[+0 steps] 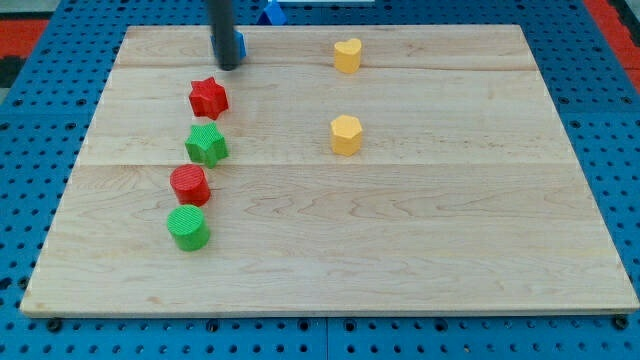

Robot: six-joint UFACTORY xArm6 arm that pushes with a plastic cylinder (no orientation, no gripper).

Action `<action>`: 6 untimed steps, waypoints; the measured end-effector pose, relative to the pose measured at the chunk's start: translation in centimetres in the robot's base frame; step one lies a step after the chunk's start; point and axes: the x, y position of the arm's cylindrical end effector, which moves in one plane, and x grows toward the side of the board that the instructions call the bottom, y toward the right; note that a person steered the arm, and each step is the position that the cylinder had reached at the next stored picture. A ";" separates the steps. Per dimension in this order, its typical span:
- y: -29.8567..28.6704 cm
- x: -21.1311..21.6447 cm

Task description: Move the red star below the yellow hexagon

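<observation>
The red star (208, 97) lies on the wooden board (420, 230) at the upper left. The yellow hexagon (346, 134) sits near the board's middle, to the right of the star and slightly lower. My tip (228, 66) stands just above and to the right of the red star, apart from it. A blue block (241, 44) is mostly hidden behind the rod.
A green star (206, 145), a red cylinder (189, 185) and a green cylinder (187, 227) form a column below the red star. A yellow heart (347, 54) sits near the top edge. Another blue block (272, 13) lies beyond the board's top edge.
</observation>
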 end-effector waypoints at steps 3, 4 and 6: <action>9.9 12.8; 13.5 11.6; 15.9 19.5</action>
